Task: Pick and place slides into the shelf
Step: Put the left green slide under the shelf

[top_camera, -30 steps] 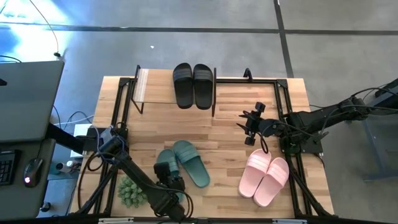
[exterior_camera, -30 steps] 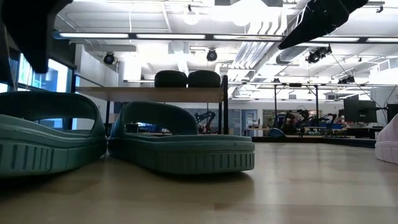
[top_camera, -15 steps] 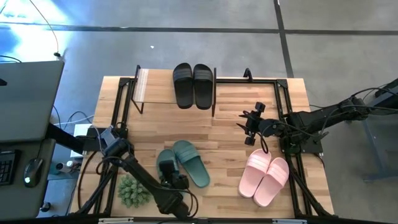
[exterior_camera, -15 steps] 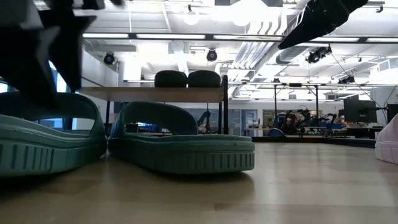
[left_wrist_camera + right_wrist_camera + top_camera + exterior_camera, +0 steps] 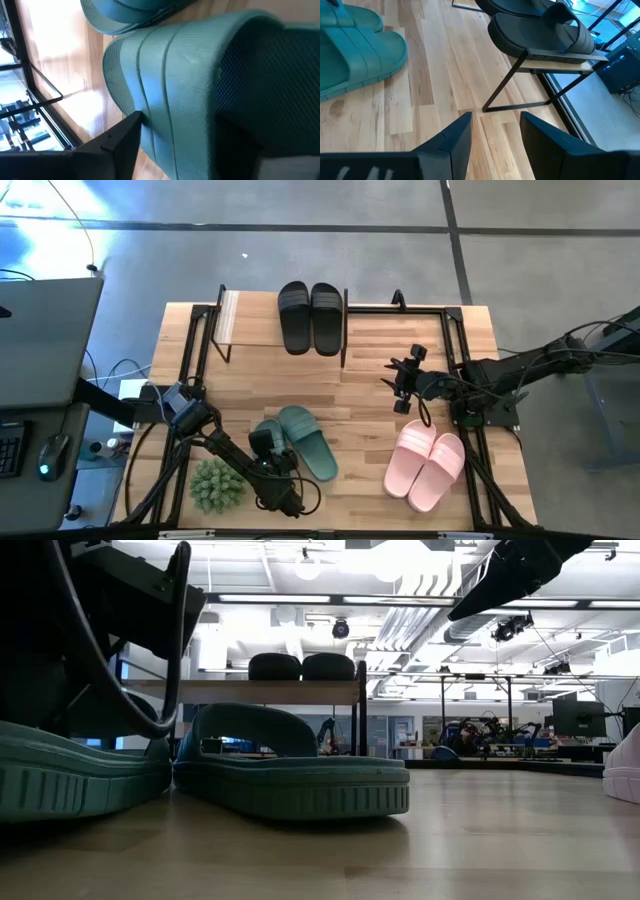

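Green slides (image 5: 298, 442) lie near the table's front edge; the left gripper (image 5: 262, 448) straddles one strap, fingers wide. Black slides (image 5: 310, 316) top the shelf (image 5: 232, 320). Right gripper (image 5: 402, 380) hovers mid-table, spread, holding nothing.

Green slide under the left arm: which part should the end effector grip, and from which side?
Grip the wide strap of the green slide, coming down from above. The strap arches clear of the flat-lying sole, and the open left end effector already straddles it.
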Motion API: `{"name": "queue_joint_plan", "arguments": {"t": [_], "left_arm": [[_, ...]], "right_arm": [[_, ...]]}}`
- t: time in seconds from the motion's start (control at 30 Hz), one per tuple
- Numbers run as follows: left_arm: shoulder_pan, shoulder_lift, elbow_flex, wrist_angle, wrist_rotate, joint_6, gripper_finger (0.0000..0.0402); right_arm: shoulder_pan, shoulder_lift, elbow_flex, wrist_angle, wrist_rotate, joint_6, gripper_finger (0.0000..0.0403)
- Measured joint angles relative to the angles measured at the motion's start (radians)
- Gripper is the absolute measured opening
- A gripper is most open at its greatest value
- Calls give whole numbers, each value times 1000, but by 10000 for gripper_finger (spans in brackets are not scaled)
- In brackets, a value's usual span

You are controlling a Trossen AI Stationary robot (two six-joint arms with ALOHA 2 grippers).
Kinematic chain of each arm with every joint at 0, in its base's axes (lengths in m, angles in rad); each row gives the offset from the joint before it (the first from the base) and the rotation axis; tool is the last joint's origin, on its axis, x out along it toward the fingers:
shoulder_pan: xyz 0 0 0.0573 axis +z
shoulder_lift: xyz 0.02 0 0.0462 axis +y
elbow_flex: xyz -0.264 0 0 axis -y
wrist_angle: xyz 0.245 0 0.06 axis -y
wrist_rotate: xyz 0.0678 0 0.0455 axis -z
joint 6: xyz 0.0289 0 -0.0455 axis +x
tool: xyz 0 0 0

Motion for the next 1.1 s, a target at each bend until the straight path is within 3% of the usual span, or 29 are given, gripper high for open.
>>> {"name": "queue_joint_plan", "arguments": {"t": [0.13,0.37,0.73,1.1], "left_arm": [[1,0,2,-2,0,-14,143],[0,0,2,1,0,2,13],[-31,-118,97,0,-15,13,4],[-26,-365,107,1,-191,117,1]], "right_arm": [[0,0,0,1,0,0,158],[0,0,0,1,0,0,158],[0,0,0,2,0,0,158],[0,0,0,1,0,0,158]]}}
